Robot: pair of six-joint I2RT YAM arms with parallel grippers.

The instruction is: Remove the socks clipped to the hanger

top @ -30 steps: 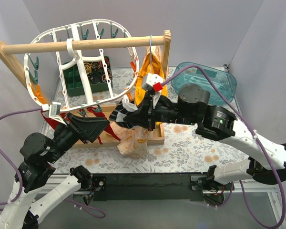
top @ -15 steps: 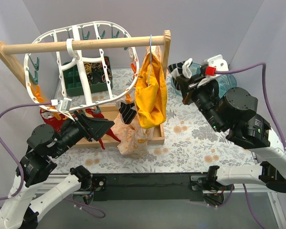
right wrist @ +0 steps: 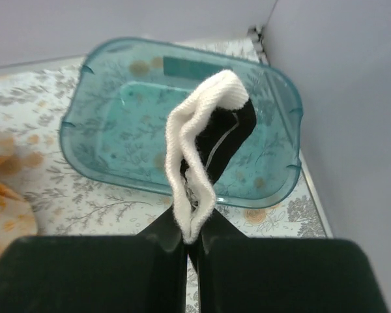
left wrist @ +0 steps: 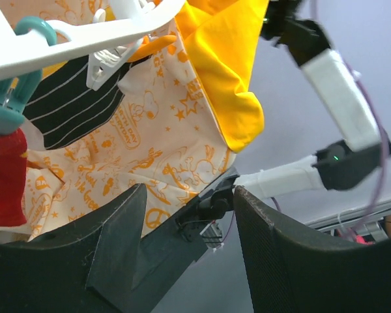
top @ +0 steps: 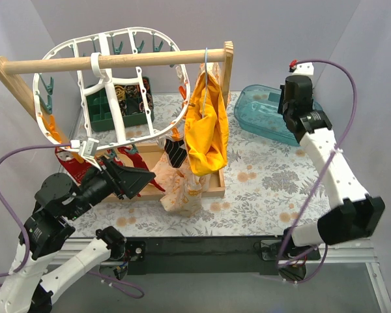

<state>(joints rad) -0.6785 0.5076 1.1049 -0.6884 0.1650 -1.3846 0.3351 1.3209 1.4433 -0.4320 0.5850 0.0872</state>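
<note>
Black-and-white sock (right wrist: 205, 151) is pinched between right fingers (right wrist: 164, 233), over teal bin (right wrist: 130, 111).

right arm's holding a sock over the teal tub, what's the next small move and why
Probably open the right fingers and drop the black-and-white sock: it hangs pinched over the teal tub, whose floor looks bare, so a release should land it inside.

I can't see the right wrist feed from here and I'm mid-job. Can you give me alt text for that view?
The right hand is shut on a black sock with a white cuff, which sticks out from its fingers in front of a see-through teal bin on the floral tablecloth.
</note>
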